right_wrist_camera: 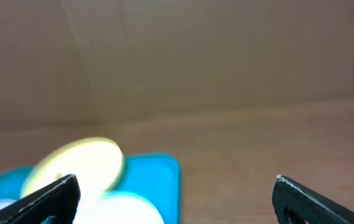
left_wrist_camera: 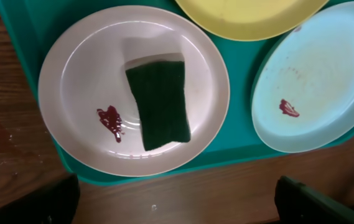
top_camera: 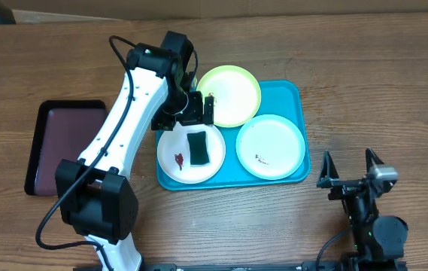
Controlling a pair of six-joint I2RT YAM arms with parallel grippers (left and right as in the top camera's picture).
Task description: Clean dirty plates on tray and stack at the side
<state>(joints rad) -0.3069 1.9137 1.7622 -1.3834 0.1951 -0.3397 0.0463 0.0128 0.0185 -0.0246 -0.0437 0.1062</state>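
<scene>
The turquoise tray (top_camera: 285,94) holds three plates. A yellow-green plate (top_camera: 230,95) sits at the back. The white plate (top_camera: 176,143) at front left carries a dark green sponge (top_camera: 197,147) and a red smear (top_camera: 177,159). On the pale mint plate (top_camera: 271,146) at front right are small dark smears. My left gripper (top_camera: 197,109) hangs open above the white plate's far edge, holding nothing. Its wrist view shows the sponge (left_wrist_camera: 159,102) lying flat on the white plate (left_wrist_camera: 89,68), beside the smear (left_wrist_camera: 110,121). My right gripper (top_camera: 349,169) stands open and empty, right of the tray.
A dark maroon tray (top_camera: 63,147) with a black rim lies on the wooden table left of the left arm. In the right wrist view the yellow-green plate (right_wrist_camera: 77,165) and the tray's corner (right_wrist_camera: 161,180) lie ahead to the left, blurred.
</scene>
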